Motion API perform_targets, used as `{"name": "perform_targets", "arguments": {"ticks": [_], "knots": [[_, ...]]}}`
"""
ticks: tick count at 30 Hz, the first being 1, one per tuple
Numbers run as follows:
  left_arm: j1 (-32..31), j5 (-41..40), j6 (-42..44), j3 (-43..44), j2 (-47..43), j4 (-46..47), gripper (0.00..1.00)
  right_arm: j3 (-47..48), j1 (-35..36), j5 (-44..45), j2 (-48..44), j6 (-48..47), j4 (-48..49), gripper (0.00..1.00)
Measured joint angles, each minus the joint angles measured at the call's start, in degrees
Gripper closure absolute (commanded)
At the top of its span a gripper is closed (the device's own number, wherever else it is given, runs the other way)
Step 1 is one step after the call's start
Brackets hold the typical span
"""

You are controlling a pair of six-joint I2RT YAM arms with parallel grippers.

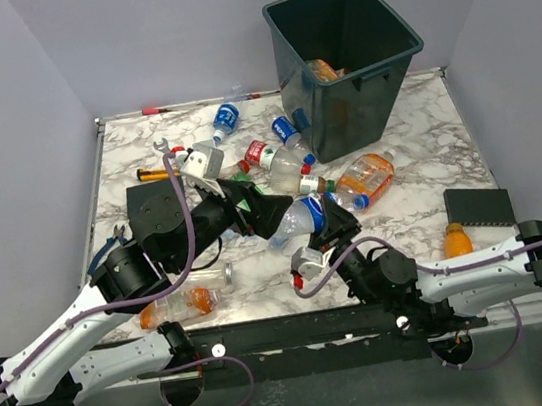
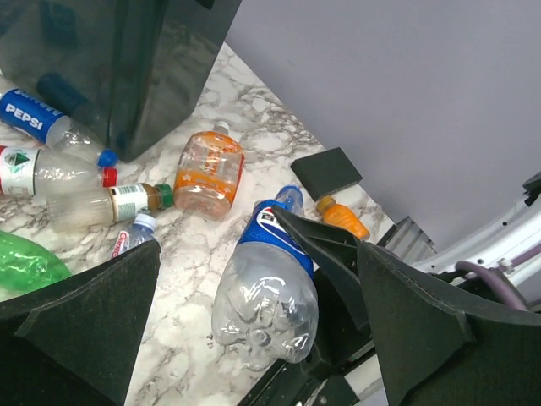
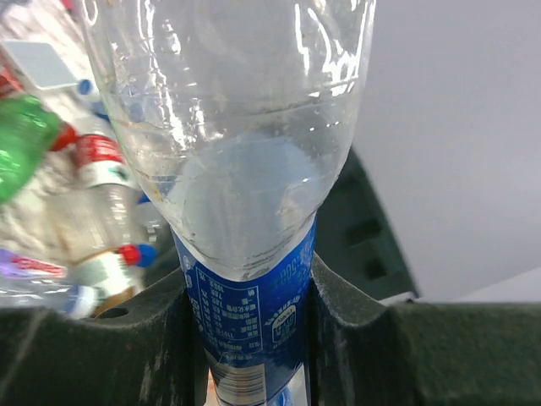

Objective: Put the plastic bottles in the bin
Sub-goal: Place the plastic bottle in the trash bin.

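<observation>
Pale lilac walls box in a white marbled table (image 1: 426, 156), and it's busy out there! Over on the left, an orange bottle (image 1: 179, 305) lies on its side beside the left arm, and the left pincer (image 1: 257, 210) hangs over the middle of the table with its fingers wide apart, nothing between them. Centre stage, a scatter of loose bottles (image 1: 269, 153) lies on the marble near the bin's front wall. Now the right pincer (image 3: 249, 326): it's clamped on a clear bottle (image 3: 228, 127) at the blue-labelled waist, seemingly raised off the marble, near the bin but not over it. It looks empty, so light, I'd judge, with thin walls that dent under a hard squeeze and a slick skin; that labelled band or the stiffer neck is the place to grip. Further right, the bin (image 1: 377, 97) stands upright at the far edge, an orange-tinted bottle (image 1: 323, 69) already inside. Far right, a small orange bottle (image 1: 457, 237) waits beside a black slab (image 1: 479, 206).
</observation>
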Motion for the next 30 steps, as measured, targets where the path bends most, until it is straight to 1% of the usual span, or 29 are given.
{"name": "perform_targets", "arguments": {"ticks": [4,7,9,14,19,24,26,28,29,30], "knots": [[0.0,2.71,-0.68,1.95,0.66,-2.89,0.01,-4.09,0.87,-2.08,3.48,-16.35,14.91,0.82],[0.0,6.93,-0.26,2.19,0.76,-4.46,0.01,-5.49,2.12,-3.1,4.74,-23.87,20.57,0.82],[0.0,9.27,0.26,2.19,1.11,-5.84,0.01,-5.6,3.34,-3.63,5.18,-26.93,22.93,0.82],[0.24,16.22,1.7,1.95,3.37,-8.26,0.02,-5.66,6.69,-4.15,6.69,-31.34,26.29,0.81],[1.42,22.58,2.75,0.48,6.08,-9.57,0.11,-6.14,8.5,-4.35,7.43,-33.33,27.04,0.8],[2.73,28.76,2.8,-0.35,7.52,-9.51,0.14,-6.23,8.72,-4.39,6.73,-34.56,27.41,0.79],[2.95,31.47,2.64,-1.33,7.32,-8.9,0.24,-6.23,8.72,-4.37,5.86,-34.93,27.43,0.78],[3.02,34.56,1.95,-2.86,7.04,-7.52,0.41,-6.25,8.72,-4.37,5.16,-35.32,27.43,0.76],[3.02,35.67,1.55,-3.41,6.97,-7.04,0.51,-6.32,8.72,-4.33,5.01,-35.47,27.36,0.74],[3.02,36.33,1.38,-3.85,6.91,-6.43,0.59,-6.45,8.72,-4.24,4.98,-35.78,27.3,0.71]]}}
